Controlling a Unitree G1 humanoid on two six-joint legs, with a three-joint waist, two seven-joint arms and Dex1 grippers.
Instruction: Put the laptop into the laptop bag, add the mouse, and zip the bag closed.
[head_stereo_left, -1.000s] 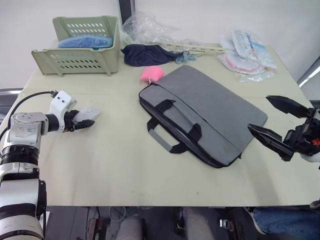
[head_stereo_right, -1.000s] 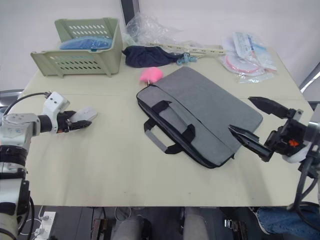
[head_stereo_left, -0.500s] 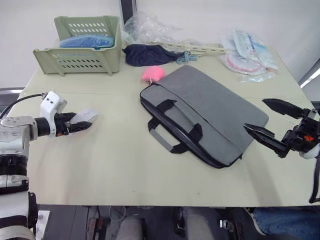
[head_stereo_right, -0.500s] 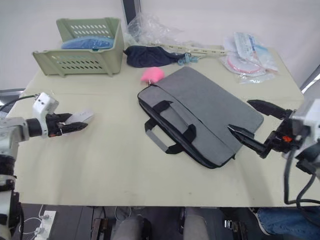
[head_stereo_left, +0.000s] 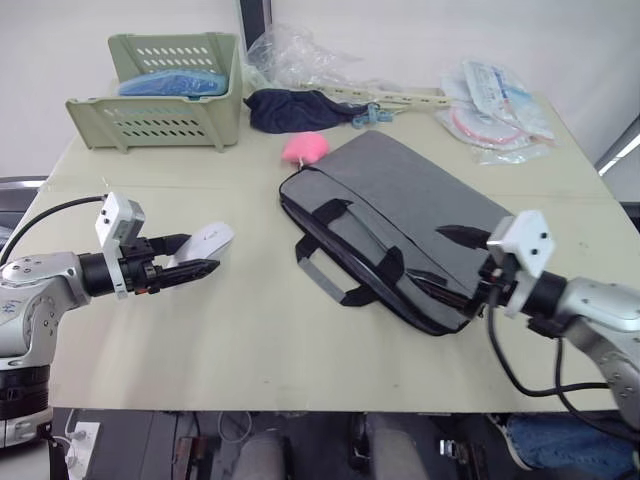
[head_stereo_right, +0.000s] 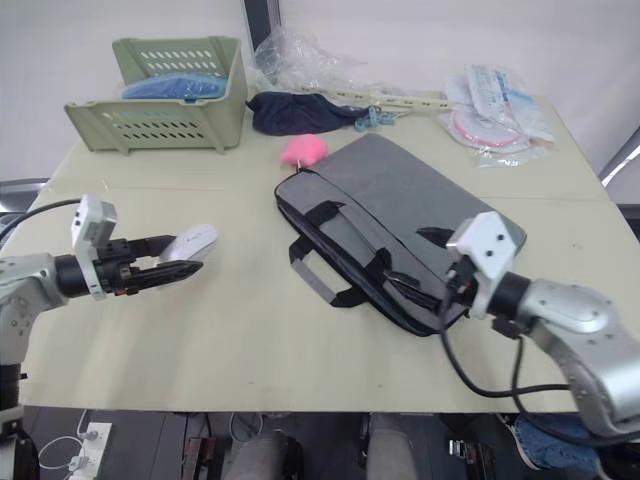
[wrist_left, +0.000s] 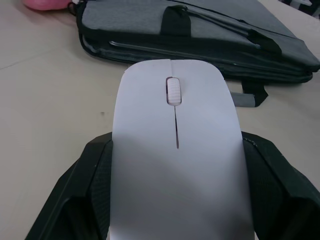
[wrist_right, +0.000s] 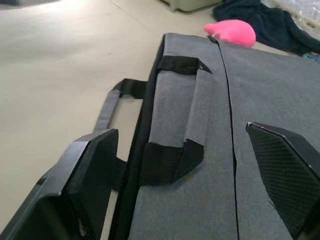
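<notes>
I have the mouse (wrist_left: 175, 155) clamped in my left fingers (head_stereo_left: 185, 262) above the counter (head_stereo_left: 250, 340), well left of the bag (head_stereo_left: 420, 225), whose long axis runs diagonally; my right fingers (head_stereo_left: 440, 255) gape, empty, at its near zip edge.

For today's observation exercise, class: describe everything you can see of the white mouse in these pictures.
The mouse is a slim, smooth white oval that looks like matte plastic, with a pale ridged scroll wheel and a thin seam running back from it. It sits between the two black fingers of the left pincer, which grips its sides and holds it level above the table, scroll wheel upward. Its front points toward the grey laptop bag, which lies some way ahead and does not touch it.
</notes>
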